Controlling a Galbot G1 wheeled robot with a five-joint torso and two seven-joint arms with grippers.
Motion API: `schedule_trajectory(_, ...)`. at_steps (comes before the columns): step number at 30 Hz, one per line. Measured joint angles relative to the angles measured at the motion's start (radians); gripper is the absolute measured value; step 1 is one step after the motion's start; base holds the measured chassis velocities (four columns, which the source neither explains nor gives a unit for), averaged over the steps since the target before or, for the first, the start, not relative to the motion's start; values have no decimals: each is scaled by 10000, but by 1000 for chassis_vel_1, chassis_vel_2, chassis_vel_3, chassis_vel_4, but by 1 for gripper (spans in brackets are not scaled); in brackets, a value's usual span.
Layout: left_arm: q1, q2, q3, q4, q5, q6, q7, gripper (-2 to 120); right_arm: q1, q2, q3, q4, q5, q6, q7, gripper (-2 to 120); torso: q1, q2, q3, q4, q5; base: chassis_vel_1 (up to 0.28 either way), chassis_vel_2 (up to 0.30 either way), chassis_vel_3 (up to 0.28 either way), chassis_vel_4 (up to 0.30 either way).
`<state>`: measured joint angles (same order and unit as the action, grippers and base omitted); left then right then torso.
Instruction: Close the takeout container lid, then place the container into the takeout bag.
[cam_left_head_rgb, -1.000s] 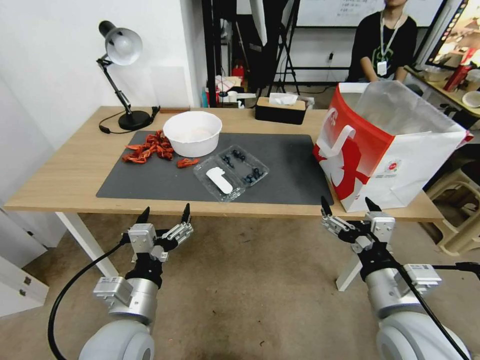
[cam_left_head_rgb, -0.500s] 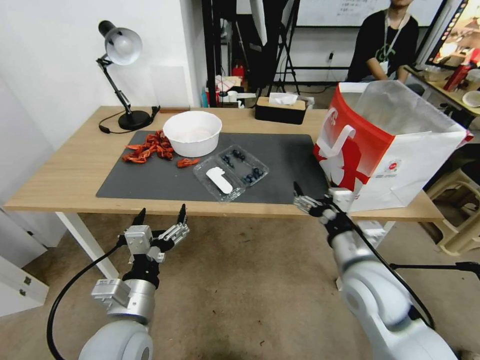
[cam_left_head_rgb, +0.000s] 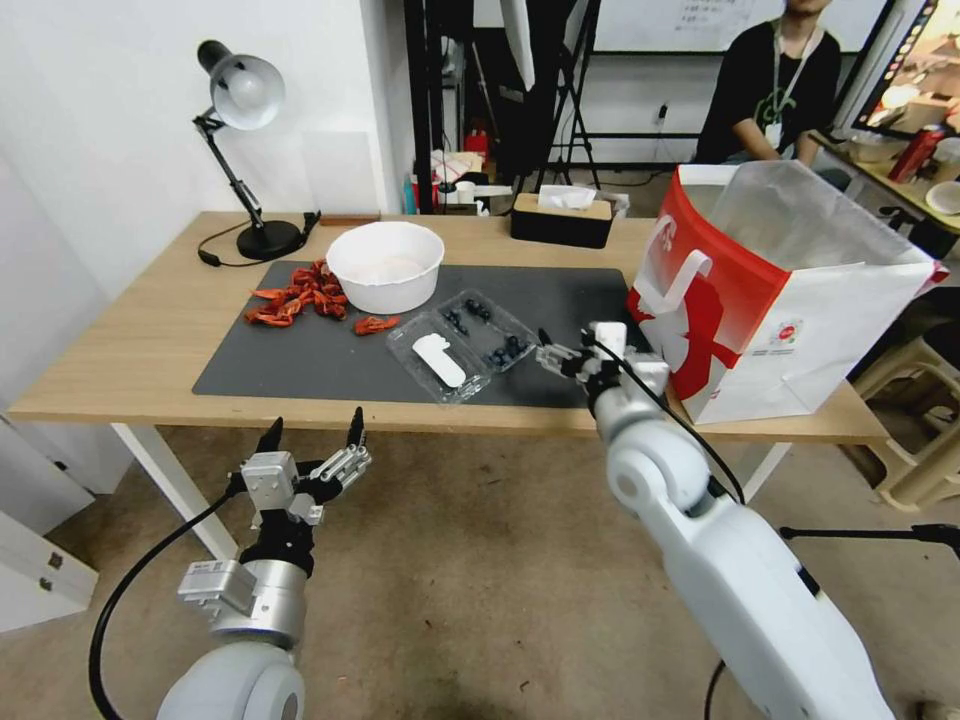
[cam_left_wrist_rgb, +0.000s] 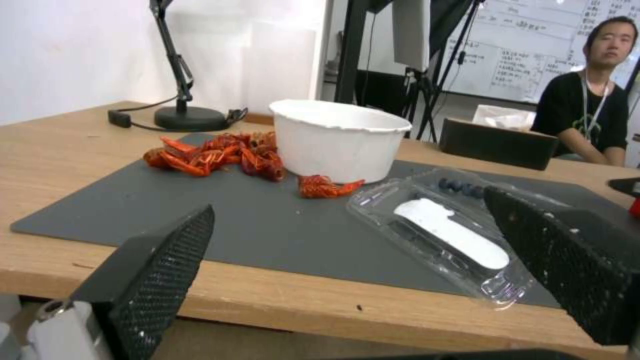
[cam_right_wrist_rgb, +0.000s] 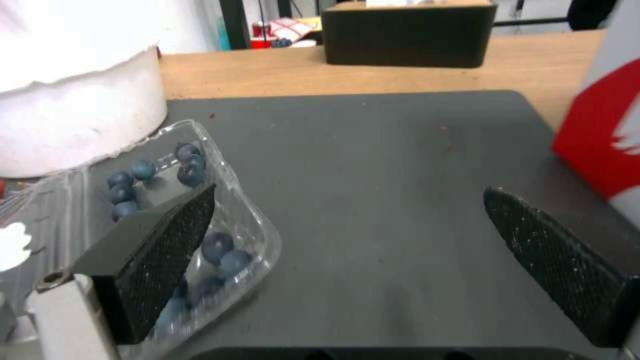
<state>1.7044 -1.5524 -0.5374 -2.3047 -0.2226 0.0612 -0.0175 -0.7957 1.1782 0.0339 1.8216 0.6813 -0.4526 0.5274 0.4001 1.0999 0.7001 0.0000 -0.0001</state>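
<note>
The takeout container (cam_left_head_rgb: 490, 336) lies open on the grey mat (cam_left_head_rgb: 590, 300), with dark blueberries in its tray half (cam_right_wrist_rgb: 190, 172). The lid (cam_left_head_rgb: 438, 362) lies flat beside the tray, its white label (cam_left_wrist_rgb: 450, 239) facing up. My right gripper (cam_left_head_rgb: 570, 352) hovers open low over the mat, just right of the tray half; one finger (cam_right_wrist_rgb: 157, 250) stands at the tray's rim. The left gripper (cam_left_head_rgb: 313, 432) is open in front of the table's front edge, facing the lid. The red-and-white takeout bag (cam_left_head_rgb: 790, 300) stands open at the table's right end.
A white bowl (cam_left_head_rgb: 385, 265) and a heap of red crayfish (cam_left_head_rgb: 298, 295) sit at the mat's back left. A desk lamp (cam_left_head_rgb: 245, 100) and a black tissue box (cam_left_head_rgb: 560, 220) stand along the table's far side. Bare mat lies between the container and the bag.
My right arm has swung down from in front of the table's front edge, forward and left, over the mat beside the container's tray. The left gripper has sunk slightly.
</note>
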Motion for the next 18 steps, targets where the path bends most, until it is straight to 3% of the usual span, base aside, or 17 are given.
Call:
schedule_trajectory(6,-10,-1,-53,75,-1,-81,-22,100,844,223,-491,-792,576,-573,415,100,0,0,-1,1,1,0,0,0,0)
schedule_trajectory(18,-73,-3,-113,268,-12,-198,-68,100,1359,390,-692,-1227,750,-1614,786,100,0,0,-1,0,1,0,0,0,0)
